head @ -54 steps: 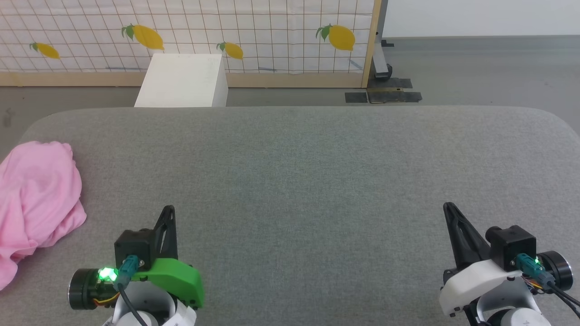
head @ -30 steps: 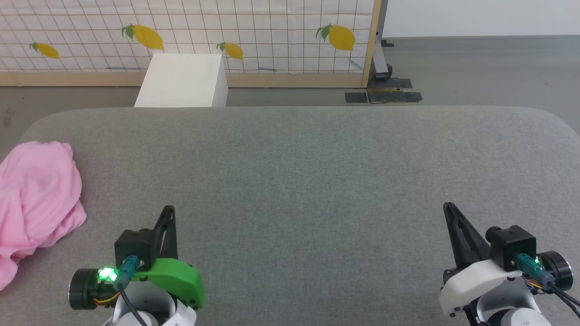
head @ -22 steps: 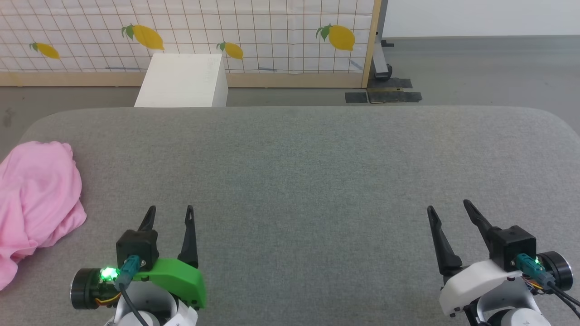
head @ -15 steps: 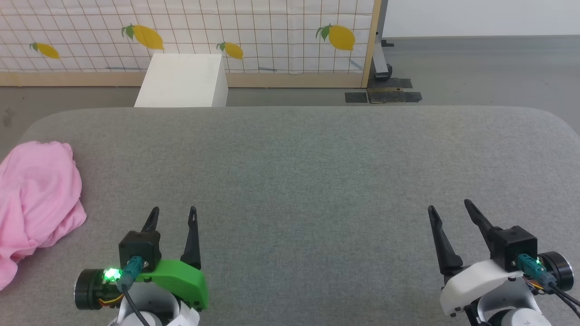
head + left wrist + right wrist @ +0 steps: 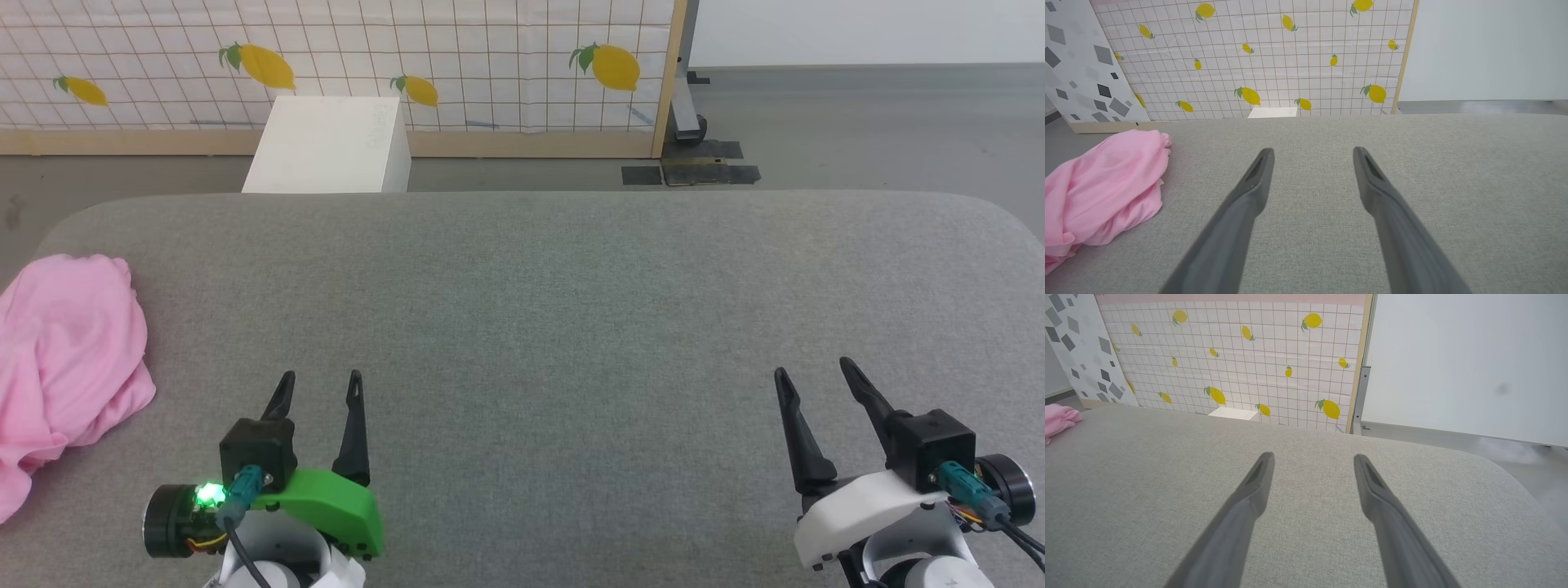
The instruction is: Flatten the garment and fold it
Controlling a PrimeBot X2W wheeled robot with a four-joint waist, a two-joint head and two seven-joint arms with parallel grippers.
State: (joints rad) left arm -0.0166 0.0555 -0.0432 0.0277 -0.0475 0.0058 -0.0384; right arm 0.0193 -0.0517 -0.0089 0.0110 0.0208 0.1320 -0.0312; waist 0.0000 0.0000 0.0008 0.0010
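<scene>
The garment (image 5: 65,367) is a crumpled heap of light pink fabric at the far left edge of the grey padded table (image 5: 555,310); part of it runs out of the head view. The left wrist view has the garment (image 5: 1102,183) at its left, and a small piece of the garment (image 5: 1059,418) is at the left edge of the right wrist view. My left gripper (image 5: 320,379) stands open near the front left, a short way right of the garment and apart from it. My right gripper (image 5: 815,369) is open at the front right, far from the garment. Both hold nothing.
A white box (image 5: 331,147) stands on the floor just beyond the table's far edge. Behind it runs a lemon-patterned grid screen (image 5: 490,65) with a wooden frame. A wheeled stand base (image 5: 687,122) sits at the back right on the grey floor.
Both grippers went from shut to open. The left gripper has since shifted slightly to the right. The garment has not moved.
</scene>
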